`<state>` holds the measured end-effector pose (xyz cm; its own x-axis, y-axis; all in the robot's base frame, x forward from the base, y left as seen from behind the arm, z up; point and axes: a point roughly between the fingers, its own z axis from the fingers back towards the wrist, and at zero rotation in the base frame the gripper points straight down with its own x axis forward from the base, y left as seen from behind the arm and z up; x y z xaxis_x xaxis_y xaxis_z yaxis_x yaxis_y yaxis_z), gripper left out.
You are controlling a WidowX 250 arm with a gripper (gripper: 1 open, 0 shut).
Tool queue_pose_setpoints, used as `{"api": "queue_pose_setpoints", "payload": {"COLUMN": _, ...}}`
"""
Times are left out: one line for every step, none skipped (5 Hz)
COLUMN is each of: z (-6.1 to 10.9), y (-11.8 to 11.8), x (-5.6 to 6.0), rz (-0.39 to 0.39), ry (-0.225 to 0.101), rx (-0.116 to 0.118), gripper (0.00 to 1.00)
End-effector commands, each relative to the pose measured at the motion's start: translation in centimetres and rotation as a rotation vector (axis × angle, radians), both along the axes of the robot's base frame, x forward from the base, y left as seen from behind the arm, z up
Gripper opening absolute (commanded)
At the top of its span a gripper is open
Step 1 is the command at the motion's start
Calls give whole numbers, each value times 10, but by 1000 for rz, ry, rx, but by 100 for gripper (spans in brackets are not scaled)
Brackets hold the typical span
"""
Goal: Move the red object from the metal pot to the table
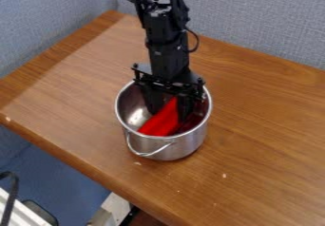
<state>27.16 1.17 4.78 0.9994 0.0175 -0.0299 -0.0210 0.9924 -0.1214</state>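
The red object (160,122) is lying tilted inside the metal pot (162,149), its upper end running up between the fingers of the black gripper (169,99); the pot is standing near the front-left edge of the table (260,125), its wire handle hanging down the near side. The fingers are reaching below the rim on either side of the bar, but whether they are pressing on it cannot be told. The step in hand, I judge, is securing the grasp; doing it well means centring the fingers, closing squarely and testing the hold with a small lift; then raising straight up until the lower end is clearing the rim, since a sideways pull could drag or tip the pot. The wood-grain top is stretching away to the right, a likely place for setting down; grey-blue walls (254,21) are rising behind it.
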Motion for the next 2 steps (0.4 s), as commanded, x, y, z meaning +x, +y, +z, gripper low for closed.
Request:
{"api": "queue_pose_setpoints", "payload": {"z": 5, "y": 4, "x": 5, "rz": 28, "ry": -29, "rx": -13, "gripper": 0}}
{"api": "queue_pose_setpoints", "payload": {"z": 5, "y": 4, "x": 5, "rz": 32, "ry": -30, "rx": -17, "gripper": 0}}
